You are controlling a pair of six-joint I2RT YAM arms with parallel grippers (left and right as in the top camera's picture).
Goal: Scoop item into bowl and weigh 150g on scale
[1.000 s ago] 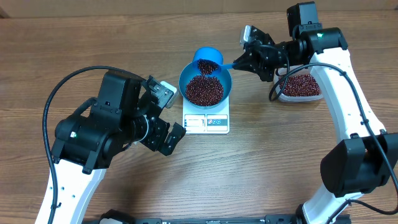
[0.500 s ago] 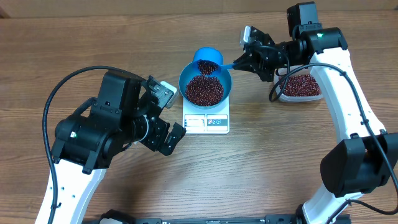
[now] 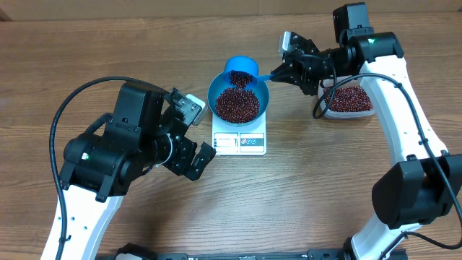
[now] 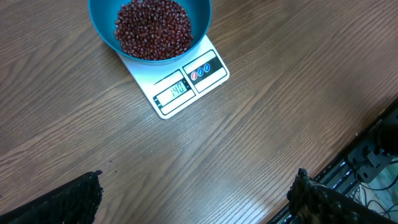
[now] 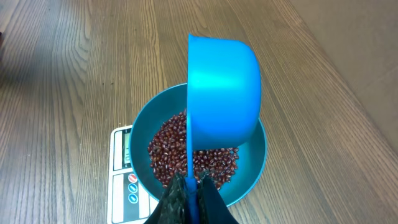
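Observation:
The blue bowl point(image 3: 238, 100) point(image 4: 149, 30) point(image 5: 255, 163) sits on the white scale point(image 3: 240, 141) point(image 4: 186, 87) point(image 5: 124, 171) and holds a heap of red-brown beans point(image 3: 237, 105) point(image 4: 152, 28) point(image 5: 211, 163). My right gripper point(image 3: 283, 71) point(image 5: 193, 190) is shut on the handle of a blue scoop point(image 3: 241, 72) point(image 5: 222, 90), tipped on its side over the bowl's far rim, with beans at its mouth. To the left of the scale, my left gripper point(image 3: 193, 133) point(image 4: 196, 196) hangs open over bare table, nothing between its fingers.
A clear tub point(image 3: 349, 101) of more beans stands at the right under the right arm. The left arm's body point(image 3: 115, 148) fills the table's left middle. The table's front edge and cables point(image 4: 367, 165) show at the lower right of the left wrist view.

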